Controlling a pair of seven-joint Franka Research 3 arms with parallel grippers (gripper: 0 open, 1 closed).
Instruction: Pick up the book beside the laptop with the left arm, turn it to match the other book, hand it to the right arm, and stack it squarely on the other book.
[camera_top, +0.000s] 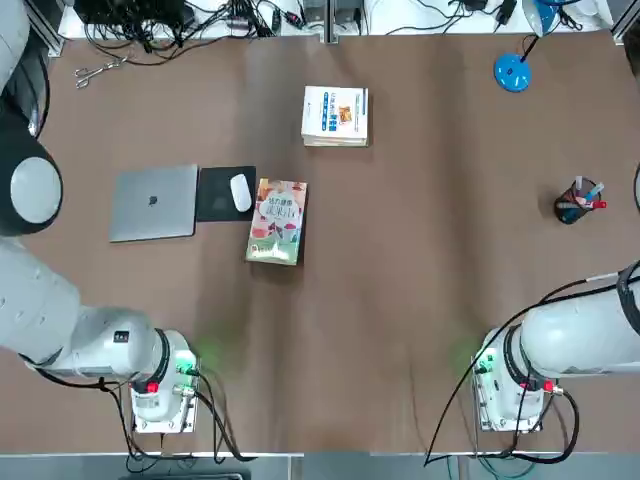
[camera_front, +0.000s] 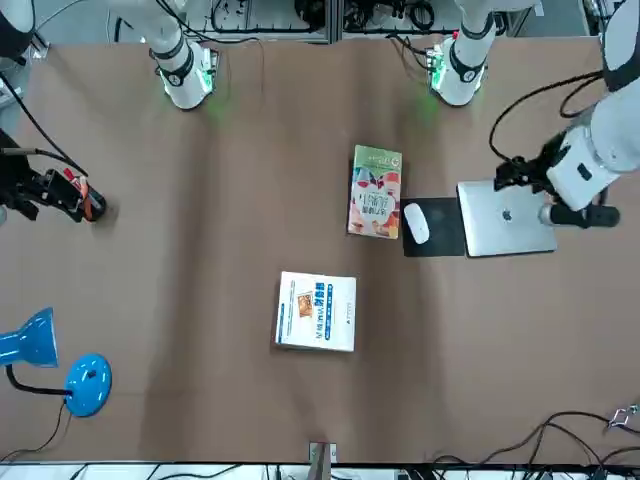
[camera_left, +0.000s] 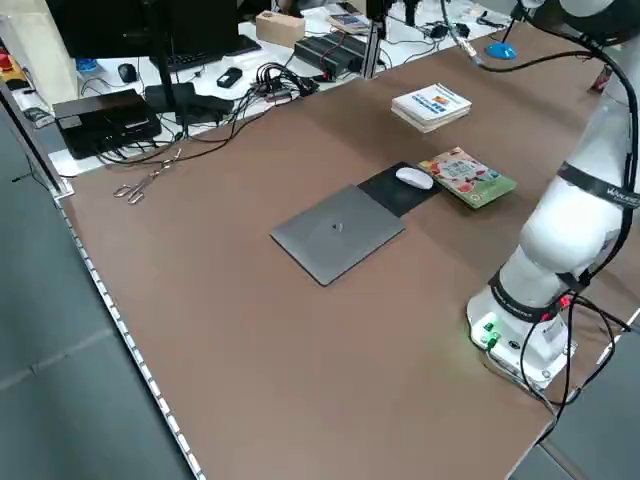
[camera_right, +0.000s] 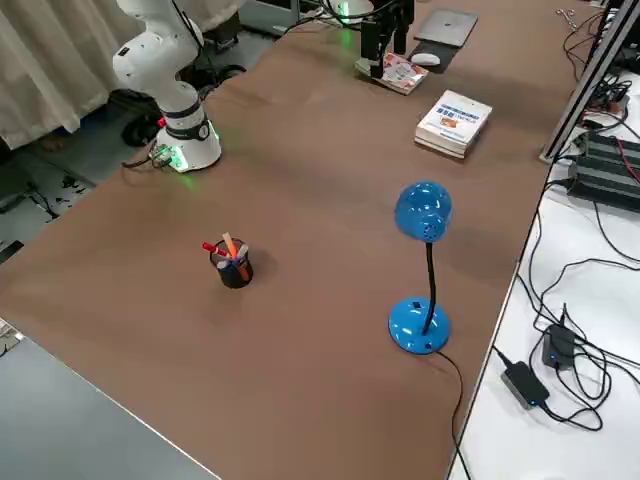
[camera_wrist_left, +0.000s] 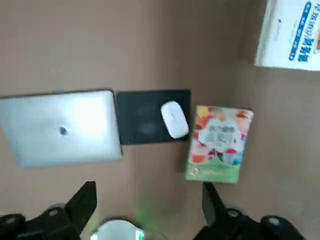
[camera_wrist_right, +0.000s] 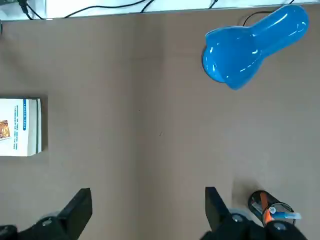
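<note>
Left end effector (camera_wrist_left: 150, 192) wide, empty, upper right of front view; right end effector (camera_wrist_right: 149, 197) likewise, upper left. Book (camera_wrist_left: 218, 142): probably weighty, slick, bendable; grip across long edges.

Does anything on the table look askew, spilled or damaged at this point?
Nothing looks spilled or damaged. Slightly askew: the colourful book beside the mouse pad sits at a small tilt, whereas the white book lies nearly square to the table. That seems normal before a turn and stack.
</note>
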